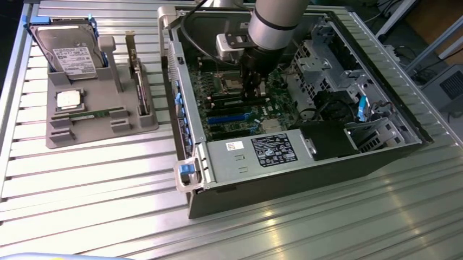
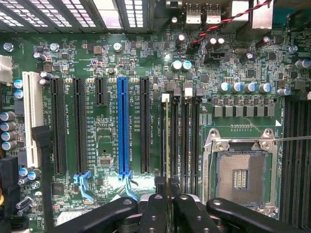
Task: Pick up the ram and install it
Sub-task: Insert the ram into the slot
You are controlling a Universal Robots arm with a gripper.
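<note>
The ram (image 2: pixel 167 145) stands edge-on between my fingers (image 2: pixel 154 204) - a thin pale line running straight out from my pincer (image 2: pixel 167 199) along the motherboard. My pincer is nearly closed, pinching the stick around its middle. The stick lies in line with the outermost of the black memory slots (image 2: pixel 183 141); whether it is fully seated there I cannot tell.

Just beside the ram, on 1 side of my pincer, are the remaining memory slots and then the open CPU socket (image 2: pixel 240 177) with its metal frame. On the other side run the long black expansion slots and 1 blue slot (image 2: pixel 123 126).

In the exterior view my pincer (image 1: pixel 253 89) reaches down into the open computer case (image 1: pixel 190 108), near the middle of the board, with the power supply (image 1: pixel 253 154) a little nearer the camera than I am.

Well apart from my pincer, toward the exterior view's left, a grey tray (image 1: pixel 101 132) sits on the ribbed worktop (image 1: pixel 87 184). It holds a hard drive (image 1: pixel 72 54) with blue rails, a dark expansion card (image 1: pixel 137 81) standing upright, and a second green stick (image 1: pixel 92 115) lying flat.
</note>
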